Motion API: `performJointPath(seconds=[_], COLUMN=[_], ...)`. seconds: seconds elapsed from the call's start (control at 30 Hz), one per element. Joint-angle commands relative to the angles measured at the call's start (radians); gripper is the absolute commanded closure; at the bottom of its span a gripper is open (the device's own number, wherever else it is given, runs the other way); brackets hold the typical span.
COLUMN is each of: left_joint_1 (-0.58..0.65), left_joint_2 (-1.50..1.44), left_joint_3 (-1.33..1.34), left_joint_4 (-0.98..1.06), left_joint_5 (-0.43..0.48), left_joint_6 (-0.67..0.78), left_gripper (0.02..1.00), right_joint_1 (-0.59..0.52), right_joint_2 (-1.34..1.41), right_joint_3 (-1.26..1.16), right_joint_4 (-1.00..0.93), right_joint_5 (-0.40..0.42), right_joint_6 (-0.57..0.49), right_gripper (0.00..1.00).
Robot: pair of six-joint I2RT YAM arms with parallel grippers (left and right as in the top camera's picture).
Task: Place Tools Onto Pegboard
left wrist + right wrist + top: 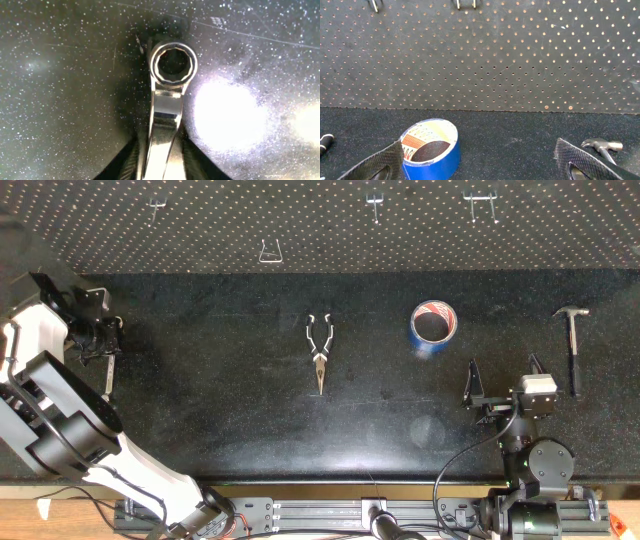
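A steel ring wrench lies on the black table, and my left gripper is open around its shaft, the ring end sticking out ahead of the fingers. From above, the left gripper is at the table's far left with the wrench under it. White-handled pliers lie at the centre. A blue tape roll stands right of centre, and a hammer lies at the far right. My right gripper is open near the front right, with the tape roll and hammer head ahead of it.
The pegboard rises behind the table, with metal hooks at the left, lower middle, upper middle and right. Bare table lies between the tools.
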Motion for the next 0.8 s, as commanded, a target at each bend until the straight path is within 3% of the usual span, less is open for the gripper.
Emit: performJointPath(seconds=[0.03,0.27,0.7,0.8], left_joint_1=[0.0,0.0,0.0,0.0], left_joint_2=[0.024,0.024,0.024,0.008], left_joint_3=[0.016,0.016,0.016,0.016], left_joint_4=[-0.003,-0.003,-0.003,-0.001], left_joint_5=[0.015,0.014,0.011,0.011], left_joint_6=[0.0,0.0,0.0,-0.001], left_gripper=[0.768,0.904,0.915,0.991], right_joint_1=[-0.001,-0.001,-0.001,-0.001], right_joint_2=[-0.01,-0.01,-0.01,-0.01], right_joint_3=[-0.003,-0.003,-0.003,-0.003], right_joint_4=[-0.006,-0.006,-0.006,-0.006], right_joint_5=[0.01,0.01,0.01,0.01], right_joint_6=[0.015,0.016,0.015,0.016], right_gripper=[0.016,0.016,0.016,0.016])
